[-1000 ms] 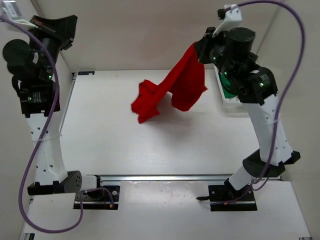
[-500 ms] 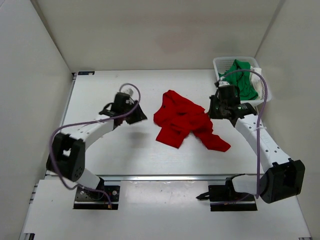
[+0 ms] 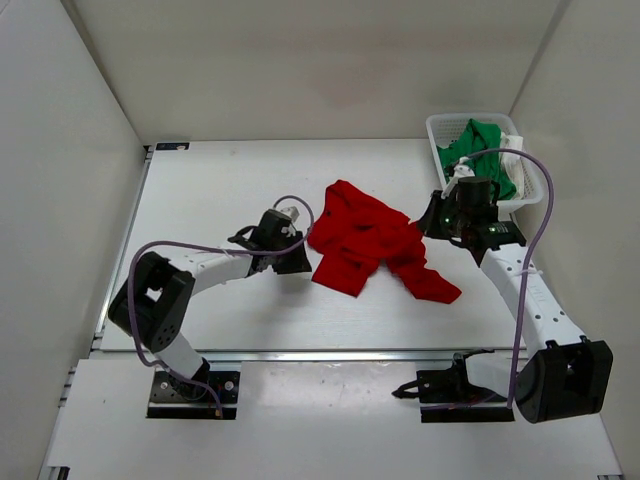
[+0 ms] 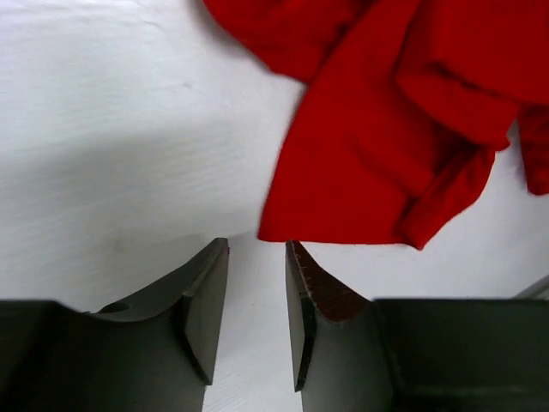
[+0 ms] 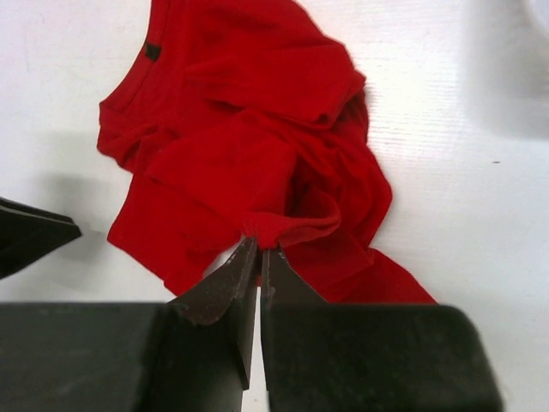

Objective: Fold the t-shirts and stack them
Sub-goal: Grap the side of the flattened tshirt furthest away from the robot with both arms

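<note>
The red t-shirt [image 3: 368, 240] lies crumpled in the middle of the table. My right gripper [image 3: 426, 224] is at its right side, shut on a raised fold of the red t-shirt [image 5: 257, 146]; the fingertips [image 5: 260, 246] pinch the cloth. My left gripper [image 3: 300, 262] is low over the table at the shirt's left edge, open and empty. In the left wrist view its tips [image 4: 257, 249] stand just short of the red t-shirt's hem [image 4: 369, 163]. The green t-shirt [image 3: 482, 158] lies bunched in the white mesh basket [image 3: 440, 125]. White cloth [image 3: 515, 160] shows beside it.
The basket stands at the back right corner, just behind my right arm. White walls close in the table on the left, back and right. Bare table [image 3: 210, 190] lies left of the shirt.
A second ago both arms were raised and the right gripper held the red shirt hanging. Now the shirt lies on the table, and the left gripper has moved right to its edge.
</note>
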### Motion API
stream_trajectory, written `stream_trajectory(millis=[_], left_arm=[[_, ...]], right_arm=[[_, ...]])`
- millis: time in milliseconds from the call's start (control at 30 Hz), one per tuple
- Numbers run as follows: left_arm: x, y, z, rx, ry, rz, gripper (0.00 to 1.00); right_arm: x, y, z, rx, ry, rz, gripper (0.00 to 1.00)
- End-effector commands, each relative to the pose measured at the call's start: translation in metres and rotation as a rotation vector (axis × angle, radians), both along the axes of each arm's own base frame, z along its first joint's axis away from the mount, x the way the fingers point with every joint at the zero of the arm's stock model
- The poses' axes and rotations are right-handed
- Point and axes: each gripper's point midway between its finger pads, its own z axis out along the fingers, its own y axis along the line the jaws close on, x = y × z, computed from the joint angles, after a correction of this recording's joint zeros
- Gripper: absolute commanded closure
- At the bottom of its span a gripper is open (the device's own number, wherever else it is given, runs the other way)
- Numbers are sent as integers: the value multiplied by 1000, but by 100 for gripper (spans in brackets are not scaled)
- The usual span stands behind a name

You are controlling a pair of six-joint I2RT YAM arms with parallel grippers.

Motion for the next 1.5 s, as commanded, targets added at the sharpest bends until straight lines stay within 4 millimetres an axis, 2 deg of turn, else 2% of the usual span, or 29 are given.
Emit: stream_trajectory(millis=[0,167,400,600,667,933,1000,1167,1200,1300,1333,1433,1467], left_arm=[[0,-14,1,16,-48,-40,56],[-2,-26,-7,49,-38,-87,54],[-5,-17,-26,140,-38,-53,52],[-12,-27,-34,186,-44,-83,49],[-12,-32,-33,199,-54,-93,52],[-14,-26,-40,245,-49,-81,60],[-13,-29,-38,251,-58,-83,66],[-17,-28,-46,272,-43,-92,89],[-14,-28,-44,260,-44,-76,95],[-9,-25,-36,245,-55,-54,100],[-3,-24,-27,219,-64,-34,100],[14,-22,8,123,-102,9,100],[23,-20,29,82,-127,23,100]], right_arm=[[6,7,14,44,-64,26,100],[2,10,10,45,-66,45,100],[0,12,14,63,-82,50,100],[0,13,19,74,-98,55,100],[0,13,19,71,-101,54,100],[-2,16,24,84,-114,69,99],[-2,12,26,88,-120,58,100],[-1,9,31,93,-138,55,100],[-3,9,30,88,-137,60,100],[-2,11,31,89,-137,58,100],[-2,9,26,90,-122,52,100],[-2,11,31,83,-132,59,100],[-3,13,30,78,-124,64,100]])
